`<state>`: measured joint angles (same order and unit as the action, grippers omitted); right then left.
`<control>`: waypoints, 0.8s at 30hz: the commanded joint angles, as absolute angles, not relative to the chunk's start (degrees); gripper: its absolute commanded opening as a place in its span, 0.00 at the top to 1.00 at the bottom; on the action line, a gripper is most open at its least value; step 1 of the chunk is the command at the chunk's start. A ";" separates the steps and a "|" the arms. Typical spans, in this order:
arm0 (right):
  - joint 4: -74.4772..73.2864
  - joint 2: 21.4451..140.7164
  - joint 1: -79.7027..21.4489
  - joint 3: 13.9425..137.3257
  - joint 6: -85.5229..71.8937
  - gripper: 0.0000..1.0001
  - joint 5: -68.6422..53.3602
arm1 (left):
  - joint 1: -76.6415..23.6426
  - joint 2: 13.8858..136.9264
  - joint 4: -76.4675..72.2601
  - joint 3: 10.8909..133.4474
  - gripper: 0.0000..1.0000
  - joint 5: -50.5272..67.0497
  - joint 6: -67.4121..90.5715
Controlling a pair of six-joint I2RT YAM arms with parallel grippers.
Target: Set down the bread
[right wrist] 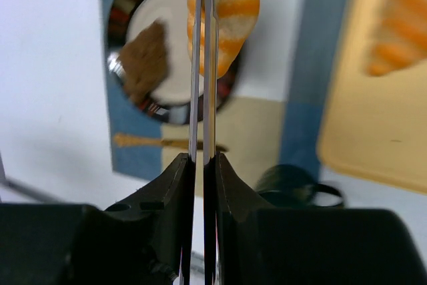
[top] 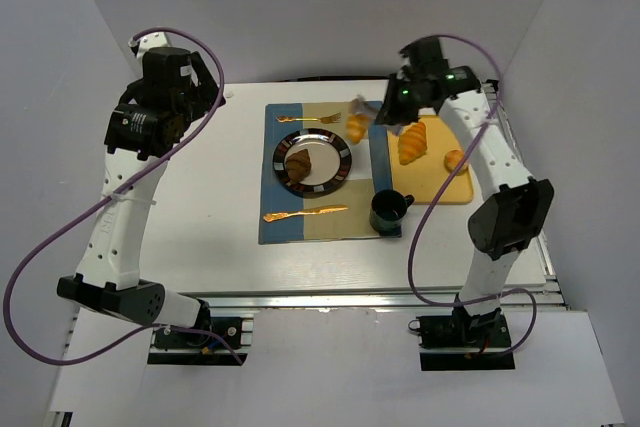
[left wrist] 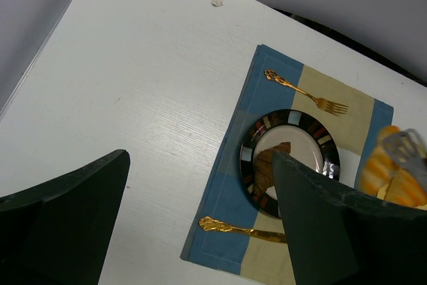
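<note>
Bread: a striped golden croissant [right wrist: 227,11] sits pinched at the tip of thin metal tongs [left wrist: 402,145], over the far right part of the placemat [top: 285,227] and just beside the plate's rim.
Right gripper [right wrist: 200,161]: jaws clenched on the shafts of the tongs, whose two blades run almost together from the fingers out to the croissant.
Plate [top: 343,159]: a round dish with a dark patterned rim, in the middle of the placemat, carrying a darker brown pastry [top: 299,161].
Placemat: blue and beige panels, lying flat on the white surface [top: 230,197].
Cutlery: a gold fork [top: 310,119] lies on the mat beyond the plate, and a gold knife [top: 305,214] on the near side of it.
Mug [top: 388,210]: dark green, upright at the mat's near right corner, touching or just short of the board's edge.
Cutting board [top: 440,187]: yellow, right of the mat, holding a second golden croissant [top: 412,141] and a small roll [top: 455,159].
Left gripper [left wrist: 200,158]: jaws released and spread wide, holding nothing, raised over the surface left of the mat.
</note>
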<state>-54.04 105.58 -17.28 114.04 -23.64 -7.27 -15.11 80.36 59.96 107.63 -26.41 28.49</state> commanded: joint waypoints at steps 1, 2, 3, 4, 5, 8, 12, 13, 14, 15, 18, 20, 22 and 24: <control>-49.40 105.46 -22.92 113.82 -24.52 0.98 -9.14 | -15.03 77.70 60.38 108.72 0.02 -26.46 28.91; -49.13 106.77 -23.72 113.82 -24.61 0.98 -8.62 | -14.94 77.35 60.38 108.20 0.02 -26.46 29.18; -48.70 107.40 -24.43 113.56 -24.44 0.99 -8.35 | -15.03 77.00 60.47 107.76 0.02 -26.46 29.35; -48.17 108.45 -25.39 113.21 -24.43 0.99 -8.00 | -15.03 76.12 60.38 107.23 0.02 -26.28 29.79; -48.08 108.89 -25.84 113.03 -24.26 0.99 -8.09 | -15.03 75.77 60.38 106.27 0.02 -26.19 29.88; -48.51 110.56 -27.15 113.03 -23.82 0.99 -7.91 | -15.03 74.71 60.82 105.47 0.02 -26.63 29.97; -50.36 111.80 -28.30 112.76 -23.55 0.99 -6.33 | -14.94 74.18 62.05 105.56 0.02 -27.68 30.23; -50.27 111.80 -28.39 112.42 -23.55 0.99 -6.50 | -15.03 74.18 62.14 105.56 0.02 -27.69 30.23; -50.01 111.80 -28.56 111.46 -23.55 0.99 -7.29 | -15.03 74.09 62.05 105.47 0.02 -27.77 30.23; -49.66 111.80 -28.74 110.92 -23.55 0.98 -7.73 | -14.94 73.83 62.05 105.12 0.02 -27.69 30.23; -49.83 112.15 -29.53 110.39 -23.47 0.98 -8.26 | -15.03 73.74 61.88 104.59 0.02 -27.51 30.41; -50.36 112.41 -29.79 110.65 -23.38 0.95 -8.53 | -15.03 73.65 61.79 104.41 0.02 -27.33 30.41; -50.36 112.41 -30.23 110.57 -23.12 0.89 -8.44 | -15.03 73.57 61.61 104.15 0.02 -27.07 30.50; -50.45 112.41 -30.32 110.39 -23.12 0.83 -8.26 | -14.94 73.56 61.61 104.15 0.02 -27.16 30.76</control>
<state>-51.24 112.88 -29.82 110.02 -23.75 -7.49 -15.11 75.42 61.52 104.29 -26.79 30.09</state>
